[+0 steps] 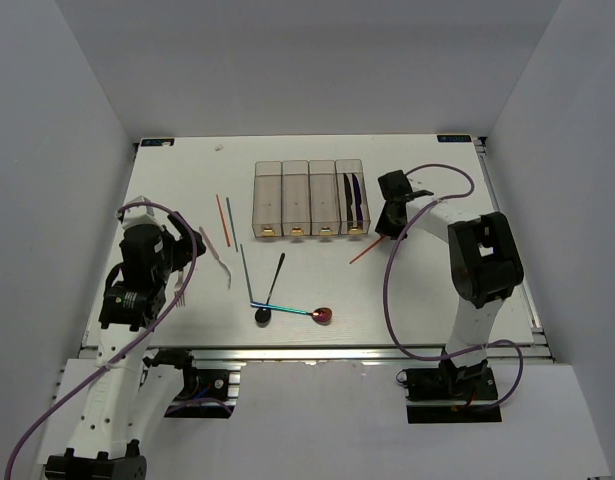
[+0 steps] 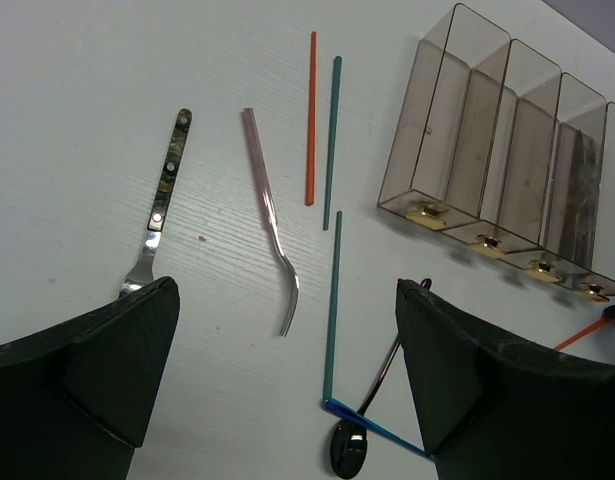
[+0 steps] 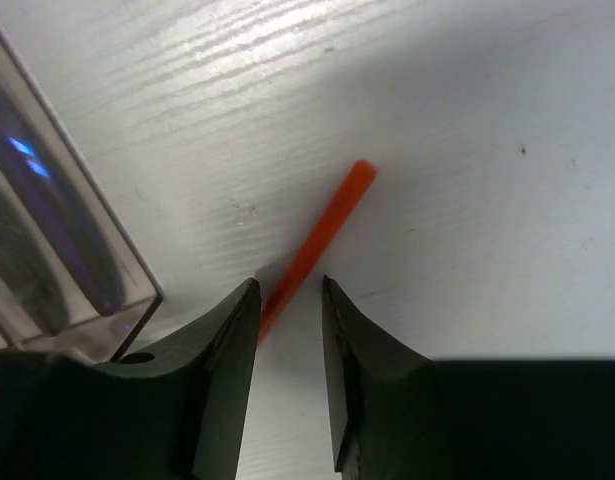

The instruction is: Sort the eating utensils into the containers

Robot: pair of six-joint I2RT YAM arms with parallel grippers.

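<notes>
Bins: four clear bins [image 1: 268,195] joined in a row at the far middle of the table [image 1: 437,290], each with a small yellow mark at its near end.
Knives: two dark knives [image 1: 353,200] lie lengthwise in the rightmost bin.
Red chopstick: flat on the table just right of the bins' near end, slanting [image 3: 332,215].
Right hand: narrow [image 3: 287,285], its fingers either side of the red chopstick's end. A sliver of table shows between the stick and one finger, so no clamp is visible.
Second red chopstick: left of the bins [image 2: 311,120], with a green chopstick [image 2: 331,140] just beside it, the two nearly parallel.
Long green chopstick: nearer the arms [image 2: 333,300], its near end meeting the bluish handle of the red spoon [image 1: 322,316].
Black spoon: its bowl [image 2: 347,450] is just beside that meeting point and its handle crosses the bluish one.
Pale fork: curved, left of the chopsticks [image 2: 270,200].
Dark-handled fork: further left [image 2: 162,200], its tines hidden behind one finger in the left wrist view.
Left hand: wide open and holding nothing [image 2: 287,290], above the left part of the table, with the pale fork's tines between its fingers in the wrist view.
</notes>
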